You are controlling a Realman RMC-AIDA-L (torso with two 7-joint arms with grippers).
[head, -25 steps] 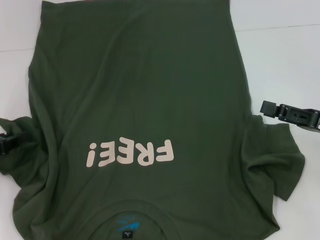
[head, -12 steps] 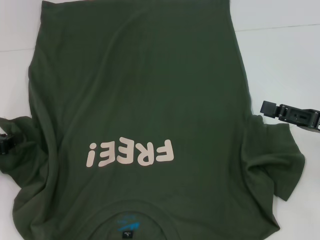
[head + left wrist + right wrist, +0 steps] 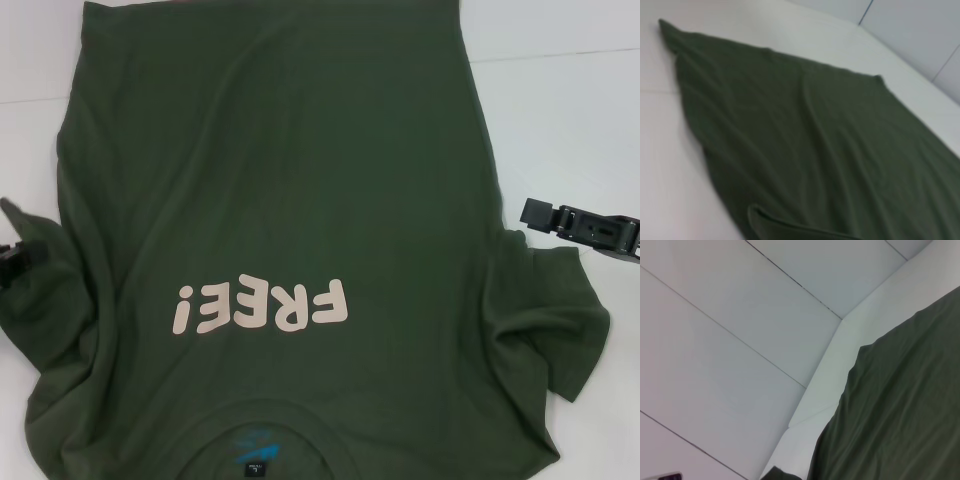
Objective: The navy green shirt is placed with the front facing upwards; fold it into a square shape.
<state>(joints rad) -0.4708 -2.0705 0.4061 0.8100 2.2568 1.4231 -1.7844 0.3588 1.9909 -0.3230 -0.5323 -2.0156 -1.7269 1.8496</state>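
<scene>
Looking down on the navy green shirt (image 3: 280,180), spread front up across the white table (image 3: 570,110), collar nearest the robot and hem at the far side. Reading upside down in the head view: the pale pink "FREE!" lettering (image 3: 262,305) on the chest, with the blue neck label (image 3: 252,455) inside the collar.

Finding the left gripper (image 3: 12,262) at the table's left side, right against the left sleeve (image 3: 35,300), with cloth raised in a small peak just beyond it; cannot tell how wide it stands or whether any cloth is caught in it. From the left wrist: only shirt body running away over the table, plus a curled fold (image 3: 765,222) at the close edge.

Spotting the right gripper (image 3: 540,216) low over the table, just beside the upper edge of the wrinkled right sleeve (image 3: 560,310); again cannot tell its opening, nor any hold on the cloth
</scene>
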